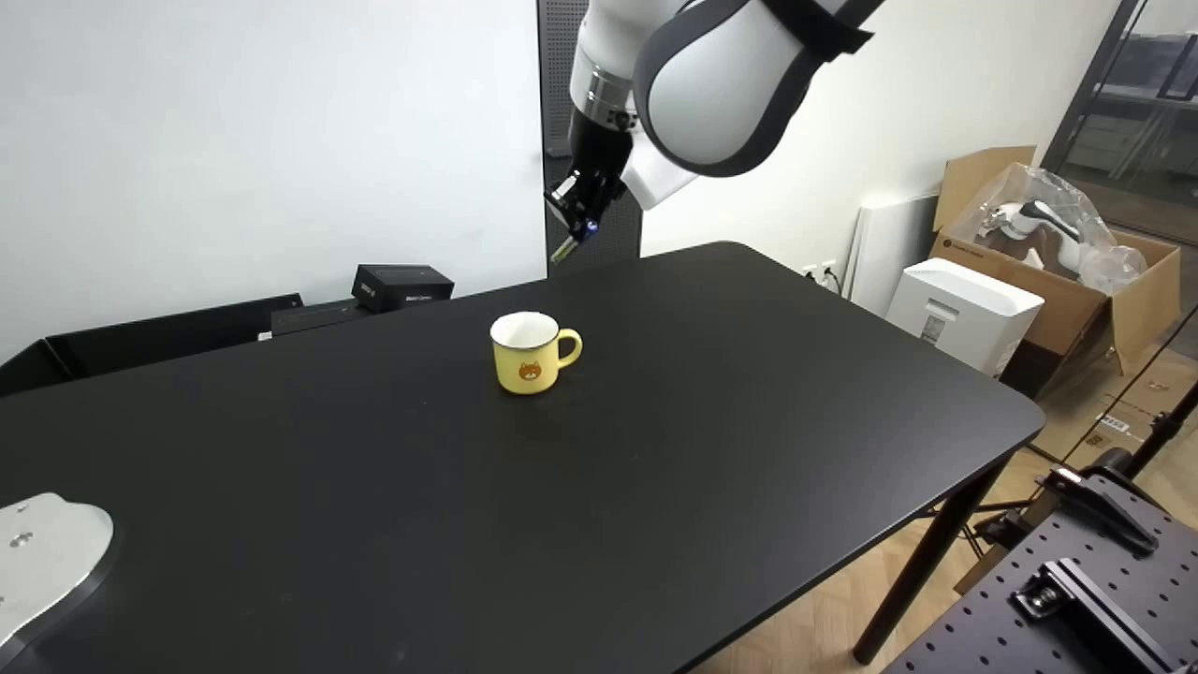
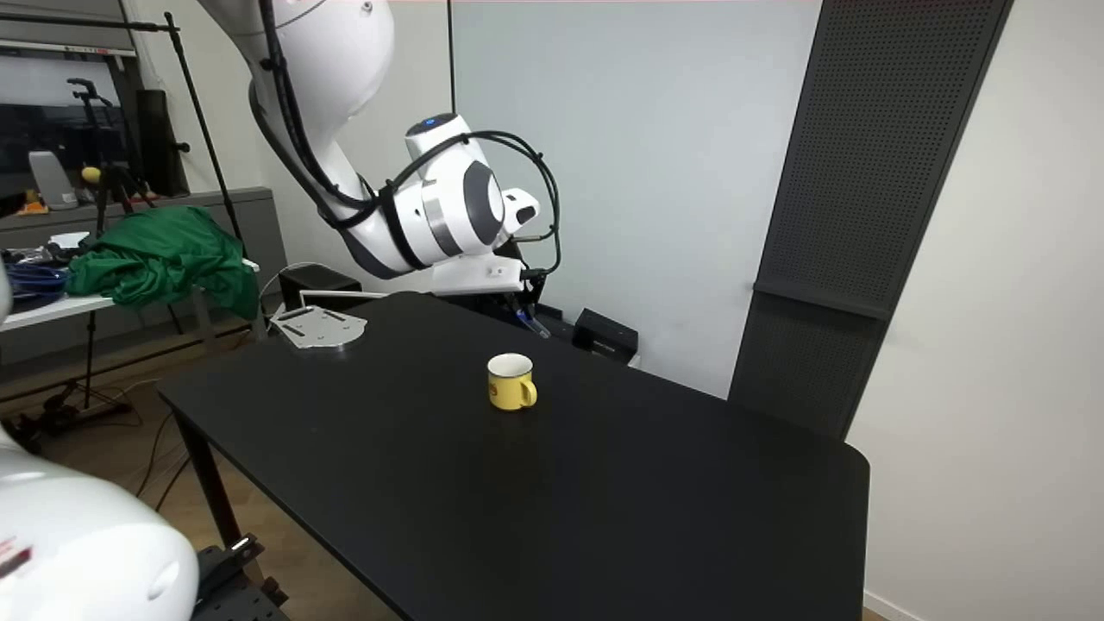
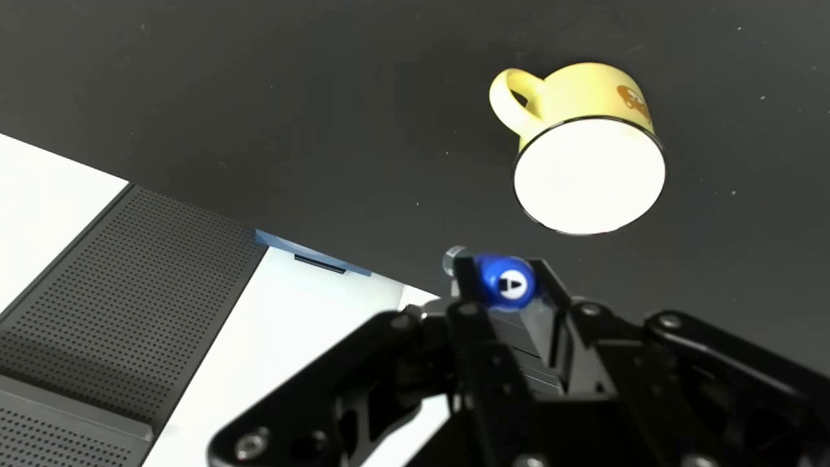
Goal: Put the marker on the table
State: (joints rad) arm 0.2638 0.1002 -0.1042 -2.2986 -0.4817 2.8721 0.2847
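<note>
My gripper (image 3: 507,279) is shut on a marker (image 3: 511,285) with a blue end and a pale, clear-looking other end. The marker is tilted between the fingertips; its middle is partly hidden by a finger. In an exterior view the marker (image 1: 565,250) points down from the gripper (image 1: 582,211), above the table's back edge. It also shows in an exterior view (image 2: 532,323), held by the gripper (image 2: 522,304). The black table (image 1: 711,440) lies below and shows in the wrist view (image 3: 311,104) and an exterior view (image 2: 655,509).
A yellow mug (image 1: 529,365) stands upright on the table, apart from the gripper; it also shows in the wrist view (image 3: 583,97). A grey metal plate (image 1: 47,552) is at one table end. Black boxes (image 1: 402,286) and a perforated panel (image 1: 566,56) stand behind the back edge.
</note>
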